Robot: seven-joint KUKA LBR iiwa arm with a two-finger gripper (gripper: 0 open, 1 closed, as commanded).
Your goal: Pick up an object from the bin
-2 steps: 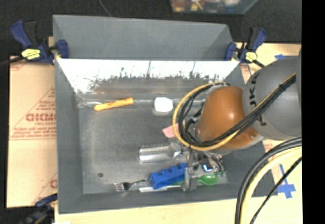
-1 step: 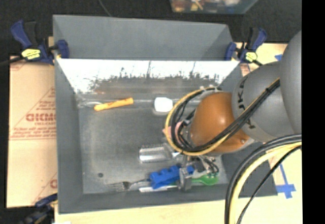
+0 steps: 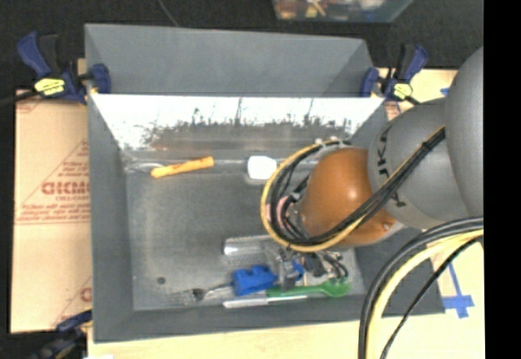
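Gripper [image 3: 295, 266] is seen low at the near wall of the bin [image 3: 107, 219], right of middle, under the orange cover [image 3: 342, 194]. Whether it is spread or pressed together cannot be told. A blue block [image 3: 252, 279] is noted just left of it. A green stick [image 3: 313, 291] is laid beneath, long axis along the near wall, broader end toward the right corner. A clear tube [image 3: 244, 247] is noted alongside. An orange stick [image 3: 183, 168] and a white piece [image 3: 260, 168] are found by the far wall.

Black letters run down the grey arm [image 3: 431, 178] beside its orange cover [image 3: 342, 194]. A "K" reads at the top; cables [image 3: 407, 166] cross the rest.
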